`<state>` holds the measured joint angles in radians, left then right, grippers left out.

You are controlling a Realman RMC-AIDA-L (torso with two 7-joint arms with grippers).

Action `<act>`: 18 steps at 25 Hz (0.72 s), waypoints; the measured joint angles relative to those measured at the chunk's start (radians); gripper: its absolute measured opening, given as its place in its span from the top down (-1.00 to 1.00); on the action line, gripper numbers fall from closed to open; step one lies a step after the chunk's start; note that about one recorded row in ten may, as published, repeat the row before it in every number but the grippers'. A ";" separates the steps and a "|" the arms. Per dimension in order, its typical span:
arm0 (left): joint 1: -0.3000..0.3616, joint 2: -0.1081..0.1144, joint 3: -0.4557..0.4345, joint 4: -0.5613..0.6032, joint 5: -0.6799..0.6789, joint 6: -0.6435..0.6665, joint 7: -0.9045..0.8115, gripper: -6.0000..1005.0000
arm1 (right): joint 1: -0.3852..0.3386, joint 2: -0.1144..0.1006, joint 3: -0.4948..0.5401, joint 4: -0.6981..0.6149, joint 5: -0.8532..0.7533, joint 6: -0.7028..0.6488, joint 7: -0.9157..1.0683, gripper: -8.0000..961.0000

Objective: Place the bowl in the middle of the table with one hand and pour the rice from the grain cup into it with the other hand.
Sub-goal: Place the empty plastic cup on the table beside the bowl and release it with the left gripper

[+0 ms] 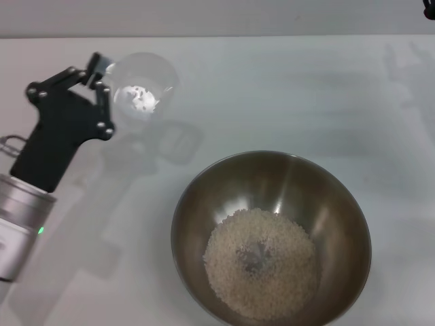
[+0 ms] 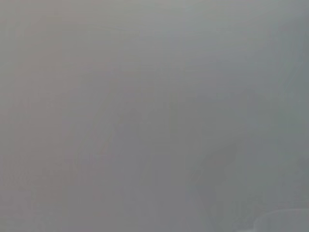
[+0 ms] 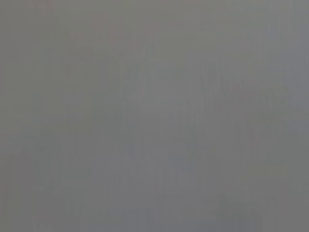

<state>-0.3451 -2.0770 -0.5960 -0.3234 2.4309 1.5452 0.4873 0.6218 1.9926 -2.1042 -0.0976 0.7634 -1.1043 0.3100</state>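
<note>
The steel bowl [image 1: 338, 204] stands on the white table [image 1: 272, 88] at the front, right of centre. A heap of rice [image 1: 262, 261] lies in its bottom. My left gripper [image 1: 97, 75] is at the far left, shut on the side of the clear grain cup [image 1: 146, 76]. The cup is about upright, well apart from the bowl to its far left, with a few grains [image 1: 139, 98] left inside. Only a dark tip of my right gripper [image 1: 429, 7] shows at the far right corner. Both wrist views show only blank grey.
The cup and the left arm cast soft shadows [image 1: 170, 139] on the table between cup and bowl. The table's far edge [image 1: 272, 35] meets a grey wall.
</note>
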 joint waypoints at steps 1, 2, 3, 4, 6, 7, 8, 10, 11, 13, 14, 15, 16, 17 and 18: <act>0.000 0.000 0.000 0.000 0.000 0.000 0.000 0.93 | 0.000 0.000 0.000 -0.002 0.000 0.000 0.006 -0.29; 0.000 0.000 0.000 0.000 0.000 0.000 0.000 0.93 | 0.001 0.000 0.000 -0.004 0.000 0.000 0.010 -0.29; 0.000 0.000 0.000 0.000 0.000 0.000 0.000 0.93 | 0.002 0.000 0.000 -0.008 -0.001 0.000 0.013 -0.29; 0.020 0.002 -0.041 0.032 -0.036 -0.068 -0.296 0.93 | 0.003 0.000 0.001 -0.015 -0.007 -0.005 0.013 -0.29; 0.035 0.001 -0.051 0.036 -0.061 -0.153 -0.433 0.93 | 0.003 0.000 0.002 -0.018 -0.009 -0.008 0.013 -0.29; 0.035 0.001 -0.051 0.036 -0.061 -0.153 -0.433 0.93 | 0.003 0.000 0.005 -0.023 -0.011 -0.013 0.012 -0.29; 0.046 -0.002 -0.054 0.030 -0.083 -0.229 -0.488 0.93 | 0.002 0.001 0.007 -0.028 -0.011 -0.018 0.010 -0.30; 0.050 -0.003 -0.053 0.022 -0.089 -0.265 -0.494 0.93 | -0.004 0.003 0.009 -0.037 -0.012 -0.038 0.008 -0.30; 0.053 -0.003 -0.050 0.017 -0.091 -0.290 -0.495 0.93 | -0.008 0.005 0.009 -0.039 -0.011 -0.051 0.008 -0.30; 0.055 -0.003 -0.048 0.014 -0.091 -0.318 -0.496 0.93 | -0.011 0.007 0.010 -0.041 -0.011 -0.077 0.009 -0.30; 0.055 -0.003 -0.047 0.015 -0.091 -0.333 -0.496 0.93 | -0.012 0.008 0.010 -0.041 -0.010 -0.088 0.010 -0.30; 0.055 -0.003 -0.047 0.016 -0.091 -0.344 -0.497 0.93 | -0.013 0.010 0.010 -0.042 -0.009 -0.101 0.012 -0.30; 0.054 -0.003 -0.050 0.020 -0.091 -0.362 -0.498 0.93 | -0.013 0.010 0.011 -0.042 -0.009 -0.110 0.014 -0.30; 0.053 -0.002 -0.051 0.021 -0.091 -0.367 -0.498 0.93 | -0.014 0.010 0.011 -0.042 -0.009 -0.115 0.016 -0.30; 0.052 -0.002 -0.052 0.022 -0.091 -0.376 -0.499 0.93 | -0.014 0.010 0.011 -0.043 -0.009 -0.119 0.017 -0.31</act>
<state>-0.2932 -2.0792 -0.6485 -0.3017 2.3395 1.1697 -0.0114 0.6080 2.0027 -2.0934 -0.1403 0.7541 -1.2231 0.3269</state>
